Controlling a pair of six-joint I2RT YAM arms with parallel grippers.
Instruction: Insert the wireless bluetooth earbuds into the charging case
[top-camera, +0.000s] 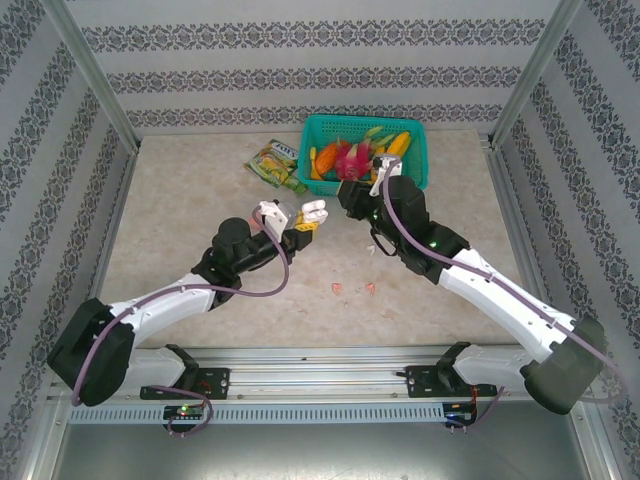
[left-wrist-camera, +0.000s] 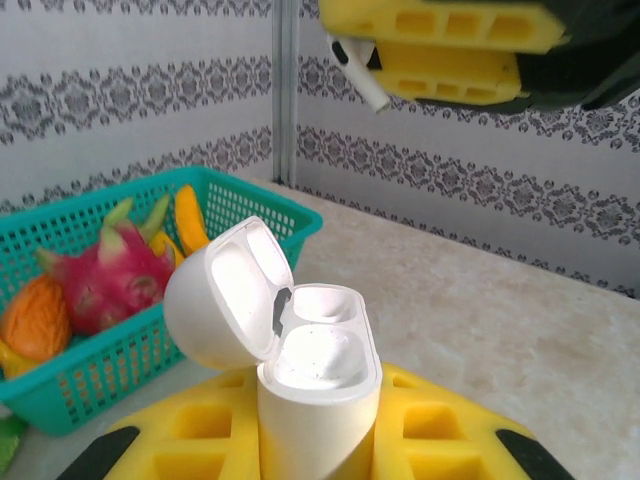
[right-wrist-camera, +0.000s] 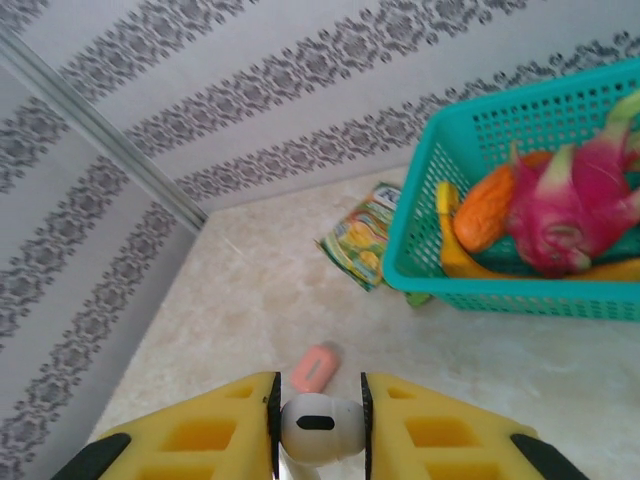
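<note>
The white earbud (right-wrist-camera: 318, 428) is pinched narrow in my right claw (left-wrist-camera: 440, 45), stem poking out, so I can steer it stem-first into a socket. It hangs near the case (left-wrist-camera: 320, 395) but is not yet over it. My left claw (top-camera: 303, 222) is clamped on the case body, holding it upright off the desk (top-camera: 180, 200) with the lid (left-wrist-camera: 215, 295) swung back, which leaves the sockets facing up. They look empty to me. Two pink earbuds (top-camera: 337, 288) lie on the desk nearer the arm bases.
</note>
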